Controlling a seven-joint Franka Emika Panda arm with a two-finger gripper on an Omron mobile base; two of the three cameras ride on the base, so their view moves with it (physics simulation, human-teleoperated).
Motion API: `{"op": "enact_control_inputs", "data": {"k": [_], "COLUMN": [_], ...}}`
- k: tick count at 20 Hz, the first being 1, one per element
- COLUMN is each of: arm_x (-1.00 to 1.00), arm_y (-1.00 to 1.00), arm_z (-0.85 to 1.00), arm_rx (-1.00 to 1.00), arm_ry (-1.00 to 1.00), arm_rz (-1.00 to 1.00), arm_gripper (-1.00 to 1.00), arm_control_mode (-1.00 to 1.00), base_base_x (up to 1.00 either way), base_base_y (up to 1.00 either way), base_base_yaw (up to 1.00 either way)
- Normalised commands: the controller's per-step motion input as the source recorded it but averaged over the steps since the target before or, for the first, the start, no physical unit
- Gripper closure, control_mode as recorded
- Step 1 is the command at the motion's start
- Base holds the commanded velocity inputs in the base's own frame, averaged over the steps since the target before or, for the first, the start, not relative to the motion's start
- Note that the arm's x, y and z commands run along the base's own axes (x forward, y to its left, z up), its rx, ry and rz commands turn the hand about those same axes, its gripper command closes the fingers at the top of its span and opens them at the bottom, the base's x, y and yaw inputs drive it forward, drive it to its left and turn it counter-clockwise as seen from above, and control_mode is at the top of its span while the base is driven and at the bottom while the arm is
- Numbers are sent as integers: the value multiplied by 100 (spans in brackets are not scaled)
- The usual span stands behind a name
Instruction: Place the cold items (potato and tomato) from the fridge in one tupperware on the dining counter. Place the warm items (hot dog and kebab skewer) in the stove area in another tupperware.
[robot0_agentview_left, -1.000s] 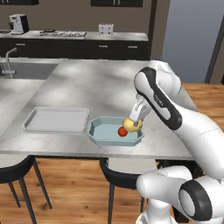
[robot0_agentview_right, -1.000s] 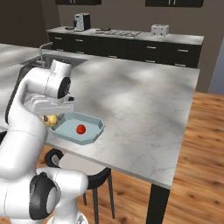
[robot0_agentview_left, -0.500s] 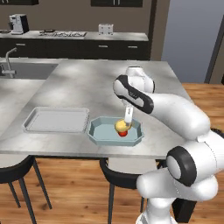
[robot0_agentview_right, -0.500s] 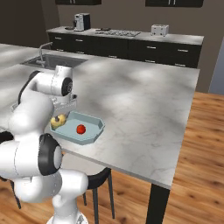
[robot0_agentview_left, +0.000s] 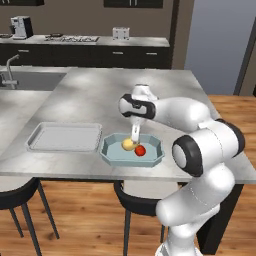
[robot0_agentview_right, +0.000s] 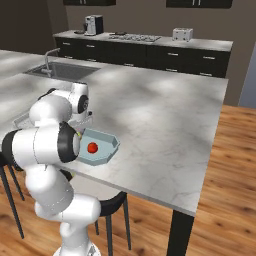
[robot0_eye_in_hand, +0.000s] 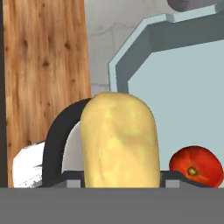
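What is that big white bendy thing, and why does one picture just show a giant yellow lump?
The white thing is a robot arm with a two-finger gripper. Two cameras ride behind it, one on its left and one on its right, both looking at the same kitchen counter. The third camera sits on the hand itself, so things look huge there. The yellow lump is a potato, pinched between the fingers. Under it is a blue-grey tupperware with a red tomato already inside. Beside it lies a second, paler tupperware. The robot is holding the potato over the tomato's box.
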Motion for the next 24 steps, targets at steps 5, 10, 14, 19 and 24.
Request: {"op": "enact_control_inputs", "data": {"k": [5, 10, 14, 19, 24], "arm_x": [65, 49, 30, 18, 2], "arm_y": [15, 14, 11, 9, 1], "arm_z": [-57, -52, -59, -57, -35], "arm_rx": [0, 0, 0, 0, 0], "arm_ry": [0, 0, 0, -1, -9], "arm_rz": [0, 0, 0, 2, 2], "arm_gripper": [100, 100, 100, -100, -100], "arm_control_mode": [-100, -100, -100, -100, -100], "base_base_x": [0, 0, 0, 0, 0], "base_base_y": [0, 0, 0, 0, 0], "base_base_yaw": [0, 0, 0, 0, 0]}}
